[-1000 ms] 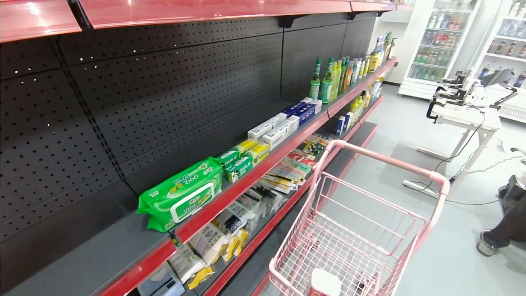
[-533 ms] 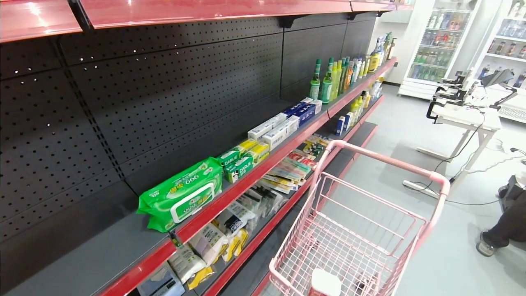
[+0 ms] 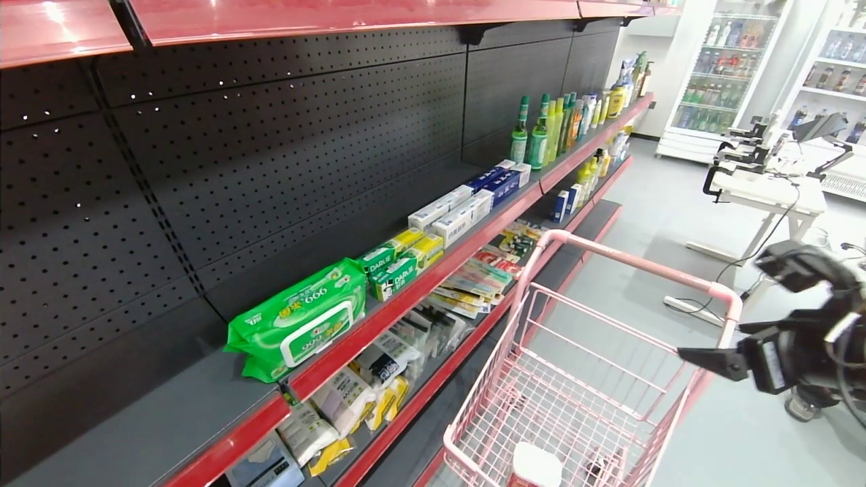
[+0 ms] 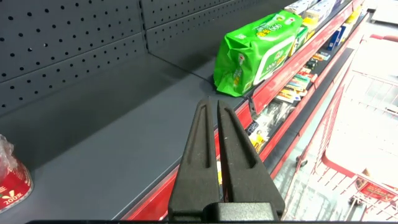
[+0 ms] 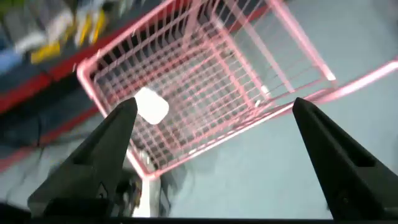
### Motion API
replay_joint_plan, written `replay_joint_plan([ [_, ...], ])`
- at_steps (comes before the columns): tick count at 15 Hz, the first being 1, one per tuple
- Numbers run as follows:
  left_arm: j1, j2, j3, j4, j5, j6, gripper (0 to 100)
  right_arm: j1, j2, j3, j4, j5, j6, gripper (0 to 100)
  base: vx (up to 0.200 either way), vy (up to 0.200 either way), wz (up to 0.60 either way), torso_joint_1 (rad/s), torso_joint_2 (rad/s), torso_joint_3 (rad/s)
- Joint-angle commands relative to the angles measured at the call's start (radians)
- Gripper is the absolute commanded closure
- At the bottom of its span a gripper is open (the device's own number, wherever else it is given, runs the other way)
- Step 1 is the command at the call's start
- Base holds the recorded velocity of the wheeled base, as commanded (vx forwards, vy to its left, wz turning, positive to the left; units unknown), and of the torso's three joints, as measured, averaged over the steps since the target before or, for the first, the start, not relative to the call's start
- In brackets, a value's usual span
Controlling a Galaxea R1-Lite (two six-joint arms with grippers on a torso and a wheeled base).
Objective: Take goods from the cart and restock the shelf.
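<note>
A pink wire cart [image 3: 636, 262] stands beside the shelf, with a white cylindrical item [image 3: 534, 467] lying at its near end. My right gripper [image 3: 720, 301] hangs open just outside the cart's right rim, nothing between its fingers. From the right wrist view, that gripper [image 5: 212, 104] looks down on the cart [image 5: 205, 68] and the white item [image 5: 152, 106]. A green pack of wet wipes [image 3: 298, 321] lies on the grey shelf board [image 3: 155, 412]. My left gripper [image 4: 216, 104] is shut and empty, hovering over the bare shelf board [image 4: 118, 143] short of the green pack [image 4: 258, 50].
Toothpaste boxes [image 3: 399, 267] and bottles [image 3: 541, 135] fill the shelf farther along. Packets crowd the lower shelf [image 3: 379, 379]. A red-and-white bag [image 4: 12, 186] sits on the shelf near my left gripper. A white desk [image 3: 764, 193] and floor cables stand beyond the cart.
My right gripper has come into the head view from the right, open, beside the cart's right rim. The goods and the cart have not moved.
</note>
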Motion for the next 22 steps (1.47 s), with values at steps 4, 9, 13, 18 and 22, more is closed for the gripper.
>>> replay_joint_plan([
  [4, 0.000, 0.000, 0.000, 0.000, 0.001, 0.000, 100, 0.101, 0.668, -0.188, -0.053, 0.121, -0.206, 0, 0.000, 0.000, 0.00, 0.000, 0.00, 0.000],
  [9, 0.000, 0.000, 0.000, 0.000, 0.001, 0.000, 100, 0.173, 0.809, -0.271, -0.057, 0.123, -0.264, 0, 0.000, 0.000, 0.00, 0.000, 0.00, 0.000],
  [13, 0.000, 0.000, 0.000, 0.000, 0.001, 0.000, 100, 0.201, 0.864, -0.286, -0.060, 0.121, -0.270, 0, 0.000, 0.000, 0.00, -0.035, 0.09, 0.043],
  [18, 0.000, 0.000, 0.000, 0.000, 0.001, 0.000, 100, 0.206, 0.894, -0.284, -0.086, 0.117, -0.279, 0, 0.000, 0.000, 0.00, -0.090, 0.20, 0.107],
  [22, 0.000, 0.000, 0.000, 0.000, 0.001, 0.000, 100, 0.201, 0.918, -0.267, -0.128, 0.115, -0.281, 0, 0.000, 0.000, 0.00, -0.110, 0.25, 0.143],
])
